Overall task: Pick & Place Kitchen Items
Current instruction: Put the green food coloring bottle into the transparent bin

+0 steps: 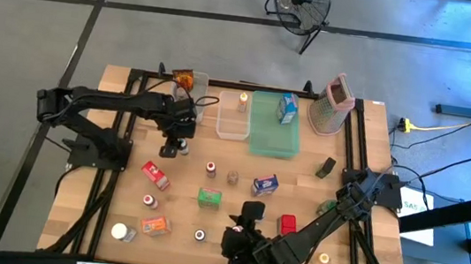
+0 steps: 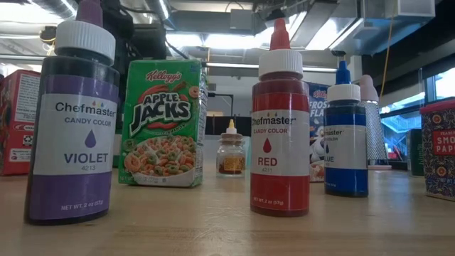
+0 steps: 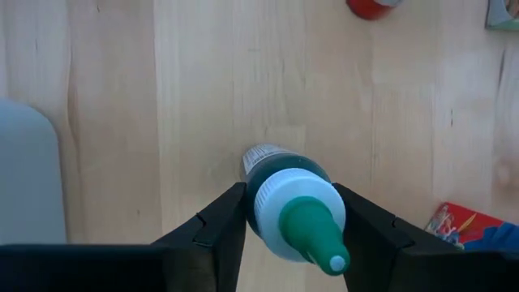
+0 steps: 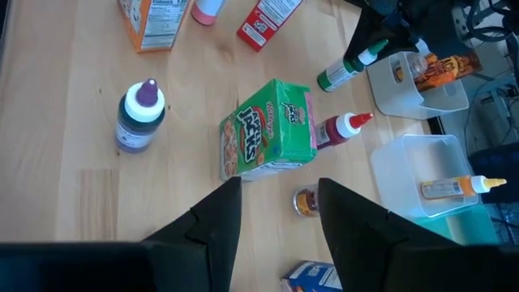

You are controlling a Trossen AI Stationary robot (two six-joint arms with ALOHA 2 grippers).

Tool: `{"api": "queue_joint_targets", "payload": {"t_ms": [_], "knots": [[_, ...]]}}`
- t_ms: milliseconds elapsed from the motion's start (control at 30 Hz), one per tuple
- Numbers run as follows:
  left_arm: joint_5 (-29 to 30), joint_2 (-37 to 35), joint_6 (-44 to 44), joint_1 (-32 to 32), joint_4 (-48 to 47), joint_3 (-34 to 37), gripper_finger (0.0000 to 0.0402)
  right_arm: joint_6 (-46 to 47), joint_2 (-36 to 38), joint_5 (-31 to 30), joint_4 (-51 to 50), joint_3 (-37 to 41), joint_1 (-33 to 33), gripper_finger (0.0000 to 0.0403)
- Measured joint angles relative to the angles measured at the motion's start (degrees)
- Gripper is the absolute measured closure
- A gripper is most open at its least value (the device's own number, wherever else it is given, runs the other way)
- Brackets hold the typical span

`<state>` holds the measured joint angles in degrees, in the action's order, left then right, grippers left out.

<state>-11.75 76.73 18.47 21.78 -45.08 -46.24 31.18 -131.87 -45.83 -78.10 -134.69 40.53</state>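
Near the counter's [image 1: 126, 80] far left, the left end effector [image 3: 289, 212] pinches a green bottle [image 3: 276, 174] at its white cap. Light, rigid, slick plastic; gripping below the cap seems safest. The right end effector [image 4: 274, 212] hovers spread, empty.

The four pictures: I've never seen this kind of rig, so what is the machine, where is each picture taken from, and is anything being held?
Two dark robot arms work at a wooden table. One picture looks straight down, one level across the tabletop, and one sits on each wrist. Small groceries are scattered about: an Apple Jacks box, violet bottle and red bottle. The left gripper has its fingers around a green-capped bottle, near the clear bins. The right gripper hovers open, holding nothing.
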Motion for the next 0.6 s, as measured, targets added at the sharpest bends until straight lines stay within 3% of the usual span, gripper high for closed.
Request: {"api": "queue_joint_targets", "payload": {"t_ms": [600], "knots": [[2.7,-0.1,-3.4,-1.0,-6.2,-3.9,0.0256,3.1,0.0,0.0,-2.8,0.0,0.1,0.0238]]}}
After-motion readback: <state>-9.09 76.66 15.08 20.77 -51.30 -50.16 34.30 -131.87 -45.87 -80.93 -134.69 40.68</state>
